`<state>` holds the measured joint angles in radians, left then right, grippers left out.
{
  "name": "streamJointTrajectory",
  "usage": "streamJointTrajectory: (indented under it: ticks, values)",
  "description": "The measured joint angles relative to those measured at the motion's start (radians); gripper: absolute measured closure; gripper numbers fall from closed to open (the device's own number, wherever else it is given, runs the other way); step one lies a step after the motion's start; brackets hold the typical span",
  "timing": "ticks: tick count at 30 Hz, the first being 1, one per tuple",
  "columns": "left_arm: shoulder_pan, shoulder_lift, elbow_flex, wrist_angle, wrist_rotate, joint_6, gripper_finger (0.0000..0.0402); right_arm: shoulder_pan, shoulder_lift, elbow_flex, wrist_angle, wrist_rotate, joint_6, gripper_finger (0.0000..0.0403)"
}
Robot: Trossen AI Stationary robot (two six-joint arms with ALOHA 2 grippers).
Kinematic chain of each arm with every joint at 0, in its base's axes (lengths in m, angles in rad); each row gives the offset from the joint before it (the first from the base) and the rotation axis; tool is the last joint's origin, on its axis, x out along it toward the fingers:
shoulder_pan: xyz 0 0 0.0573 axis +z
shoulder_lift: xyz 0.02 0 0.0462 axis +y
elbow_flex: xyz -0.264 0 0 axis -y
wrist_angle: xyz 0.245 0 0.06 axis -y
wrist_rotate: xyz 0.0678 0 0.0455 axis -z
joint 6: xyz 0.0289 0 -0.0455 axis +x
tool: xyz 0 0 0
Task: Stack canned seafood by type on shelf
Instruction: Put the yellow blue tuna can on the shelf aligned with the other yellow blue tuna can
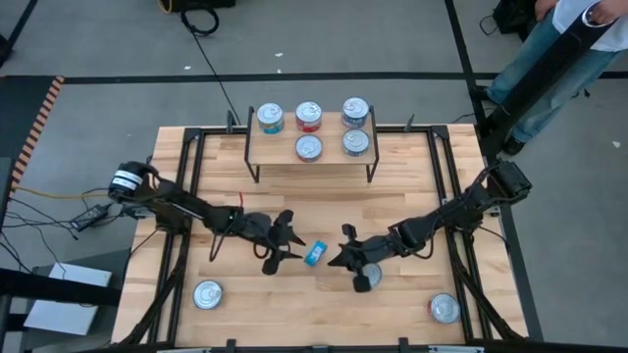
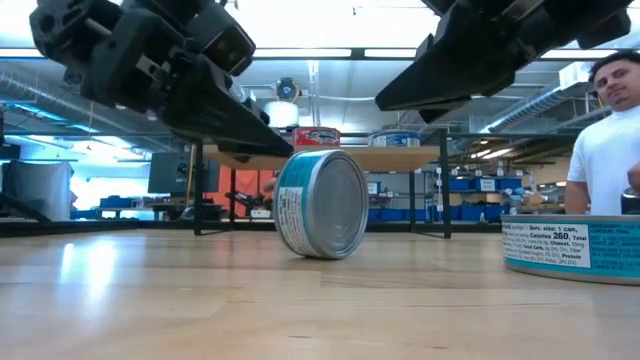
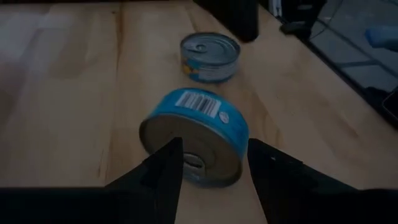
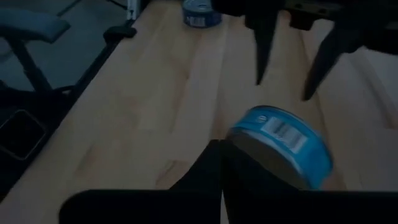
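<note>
Your left gripper point(image 1: 282, 240) stands with its fingers point(image 3: 163, 171) spread and holds nothing. A blue-labelled can point(image 1: 315, 253) lies on its side just ahead of the fingertips, apart from them. In the left wrist view this tipped can point(image 3: 196, 137) shows its flat end toward the camera and its barcode uppermost, centred ahead of the gap between the two fingers.

Your right gripper point(image 1: 343, 255) faces the same can from the opposite side. Its fingers point(image 4: 217, 180) are pressed together and grip nothing; in the right wrist view the can point(image 4: 283, 146) lies beside the closed tips. The can therefore rests on the table point(image 1: 392, 304) between the two grippers.

Both arms reach low and inward from the table's outer edges toward the middle. In the low view both grippers hang above the tipped can point(image 2: 320, 203), neither touching it.

Beyond the grippers, the shelf point(image 1: 310, 157) stands at the far edge and carries five upright cans point(image 1: 308, 117). An upright can point(image 1: 367, 277) sits just beside and partly under the right gripper, and two others stand near the front corners point(image 1: 207, 294) point(image 1: 444, 309). A person point(image 2: 610, 130) stands past the table.
</note>
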<state>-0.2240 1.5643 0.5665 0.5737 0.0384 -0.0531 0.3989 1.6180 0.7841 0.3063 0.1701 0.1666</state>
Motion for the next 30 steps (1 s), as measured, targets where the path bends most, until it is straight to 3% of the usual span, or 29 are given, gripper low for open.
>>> streamJointTrajectory:
  ticks: [12,21,26,30]
  values:
    - [-0.094,-0.007,0.000,-0.048,-0.123,-0.082,0.0218,0.005,0.042,0.020,-0.004,-0.021,0.006,0.0397]
    - [-0.159,-0.007,0.000,-0.075,-0.229,-0.123,0.0218,0.008,0.214,0.249,-0.295,-0.048,0.005,0.0393]
    - [-0.171,-0.007,0.000,-0.096,-0.251,-0.143,0.0218,-0.011,0.220,0.262,-0.274,-0.059,-0.005,0.0392]
    - [-0.176,-0.007,0.000,-0.104,-0.294,-0.165,0.0218,-0.040,0.245,0.262,-0.210,0.014,-0.005,0.0392]
